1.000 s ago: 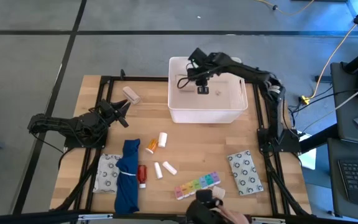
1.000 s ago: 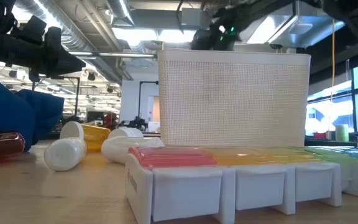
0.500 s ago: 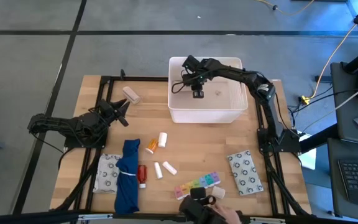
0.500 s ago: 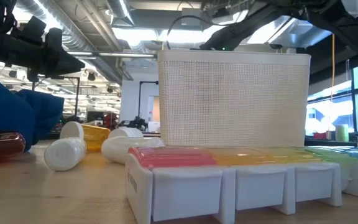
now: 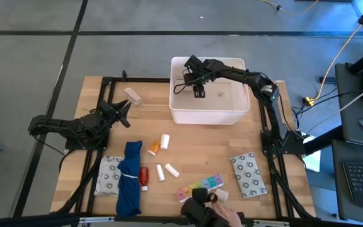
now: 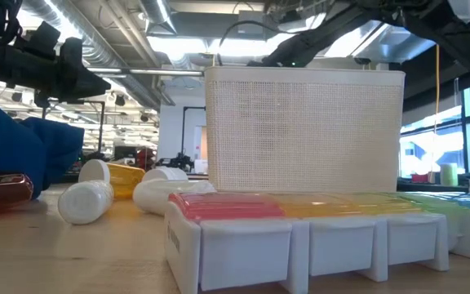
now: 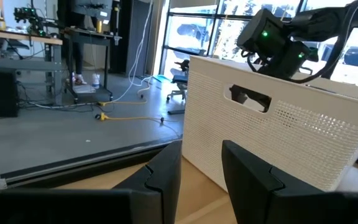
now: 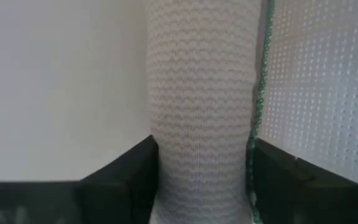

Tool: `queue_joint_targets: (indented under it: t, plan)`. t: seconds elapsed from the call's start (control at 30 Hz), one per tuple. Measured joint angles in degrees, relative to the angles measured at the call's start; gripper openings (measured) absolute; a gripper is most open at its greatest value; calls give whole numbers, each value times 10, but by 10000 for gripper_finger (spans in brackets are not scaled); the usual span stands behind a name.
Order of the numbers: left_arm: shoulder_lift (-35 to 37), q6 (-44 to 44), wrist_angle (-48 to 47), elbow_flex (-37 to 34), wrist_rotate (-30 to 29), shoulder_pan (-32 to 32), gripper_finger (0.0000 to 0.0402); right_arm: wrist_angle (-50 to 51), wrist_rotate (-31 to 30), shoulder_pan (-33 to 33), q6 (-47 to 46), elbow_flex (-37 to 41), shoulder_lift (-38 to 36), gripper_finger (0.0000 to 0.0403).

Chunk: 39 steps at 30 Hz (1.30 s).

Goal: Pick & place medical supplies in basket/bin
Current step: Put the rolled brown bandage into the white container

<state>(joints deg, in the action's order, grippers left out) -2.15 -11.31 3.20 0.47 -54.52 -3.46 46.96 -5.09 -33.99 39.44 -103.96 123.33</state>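
Observation:
The white tub [image 5: 210, 112] stands at the table's far middle; its near wall fills the low view [image 6: 304, 131]. My right gripper [image 5: 198, 90] reaches down inside the tub near its left wall, opening to release a white gauze roll [image 8: 201, 112]. My left gripper [image 5: 122, 112] waits open over the table's left side, its fingers [image 7: 166, 174] aimed at the tub [image 7: 278, 143]. On the table lie another gauze roll [image 5: 133, 96], a white bottle [image 5: 164, 140], an orange bottle [image 5: 153, 148], a red tube [image 5: 144, 176], a rainbow pill organizer [image 5: 201, 186] and two patterned packets [image 5: 110, 175] [image 5: 249, 173]. My right gripper is letting go of the gauze roll's side [image 8: 166, 162] between its two fingers [image 8: 126, 180], which lie across the roll. The roll stretches away from the fingers along the tub's inner wall [image 8: 316, 87]. Whether its far end rests on the tub cannot be seen.
A blue cloth bundle [image 5: 130, 176] lies at the near left between packet and red tube. Two small white rolls [image 5: 166, 171] lie beside the red tube. A person's hand [image 5: 212, 208] is at the near edge by the pill organizer. Bare wood shows at the table's right.
My right gripper has moved a little toward the tub's left wall and dipped deeper inside, and is now opening to release the gauze roll. The person's hand at the near edge has shifted toward the left, closer to the pill organizer.

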Motion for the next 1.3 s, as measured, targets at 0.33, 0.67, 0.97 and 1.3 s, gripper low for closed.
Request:
queue_joint_targets:
  t: [0.33,0.67,0.97,1.3]
  plan:
    - [0,1,-2,0,0,0,111,7,-116,16,-3,0,-34,297]
    - [0,1,-2,0,0,0,111,4,-133,84,-101,-1,-202,298]
    - [0,1,-2,0,0,0,111,-15,-133,222,-378,-2,-357,298]
    - [0,1,-2,0,1,0,111,157,-53,415,-695,-1,-332,298]
